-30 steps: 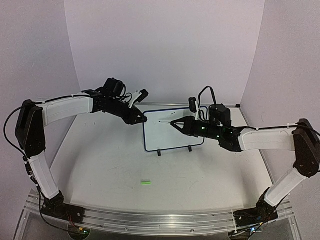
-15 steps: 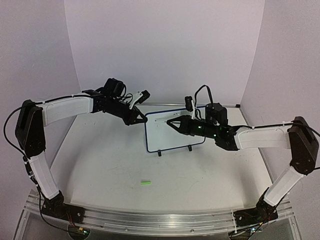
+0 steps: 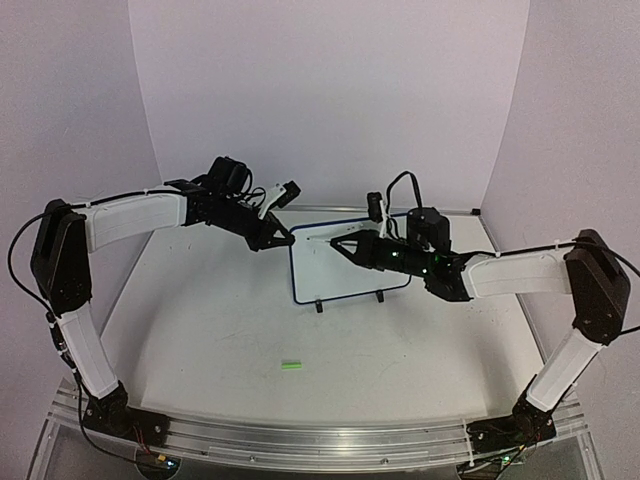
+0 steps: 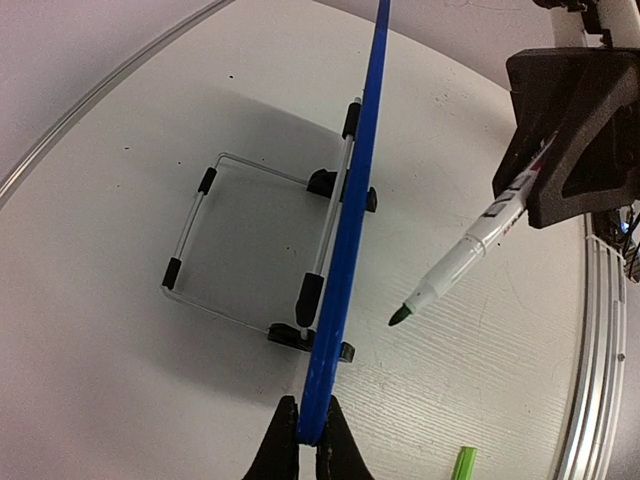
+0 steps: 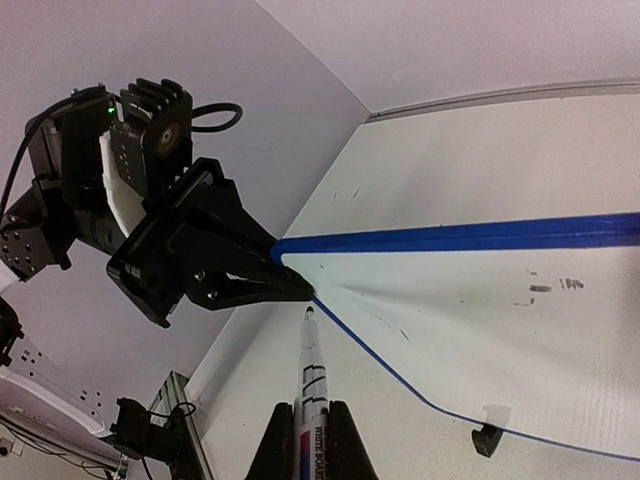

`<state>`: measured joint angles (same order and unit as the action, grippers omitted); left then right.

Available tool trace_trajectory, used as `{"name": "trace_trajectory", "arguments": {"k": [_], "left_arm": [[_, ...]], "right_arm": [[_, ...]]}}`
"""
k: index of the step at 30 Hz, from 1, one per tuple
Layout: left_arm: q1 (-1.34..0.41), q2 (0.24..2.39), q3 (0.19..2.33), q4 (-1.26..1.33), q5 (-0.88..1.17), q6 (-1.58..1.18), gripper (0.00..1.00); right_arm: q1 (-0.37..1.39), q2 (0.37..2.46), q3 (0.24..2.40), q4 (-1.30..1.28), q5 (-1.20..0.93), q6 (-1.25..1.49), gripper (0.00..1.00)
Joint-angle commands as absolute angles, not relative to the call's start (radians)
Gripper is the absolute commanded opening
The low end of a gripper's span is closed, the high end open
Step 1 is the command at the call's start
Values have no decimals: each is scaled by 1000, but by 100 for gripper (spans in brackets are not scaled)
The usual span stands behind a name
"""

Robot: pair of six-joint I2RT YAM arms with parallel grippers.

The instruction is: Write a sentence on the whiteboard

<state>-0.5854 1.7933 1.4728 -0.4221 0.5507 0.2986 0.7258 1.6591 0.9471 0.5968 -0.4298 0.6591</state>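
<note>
- Right wrist view: the whiteboard [image 5: 480, 290] stands just ahead of the right claw [image 5: 312, 430], with no green writing that I can see.
- That claw is clamped on the marker [image 5: 311, 365], nib near the board's corner.
- The left claw [image 4: 308, 432] pinches the board's edge between its tips.
- To write cleanly, I'd make that pinch firm and press the nib lightly.

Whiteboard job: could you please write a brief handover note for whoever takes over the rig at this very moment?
Left gripper: shut on the blue rim of the whiteboard, at a top corner.
Right gripper: shut on the marker, uncapped, green tip close to the board face, apparently not touching.
Board stands on the table; green cap lies nearer the arms.
Done: board braced, marker ready.
Left: the whole sentence; no green writing shows.
</note>
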Motion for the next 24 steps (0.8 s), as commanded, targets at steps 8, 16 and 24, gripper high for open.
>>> {"name": "trace_trajectory", "arguments": {"k": [8,16,24], "left_arm": [[-578,1818,1514,-445,517,323,0],[-578,1818,1515,-449,520,328,0],[-578,1818,1518,-451,520,331,0]], "right_arm": [[733,1714,1017,679,-369,667,0],[733,1727,1021,690,-343,667,0],[733,1767,1046,688,-373,669,0]]}}
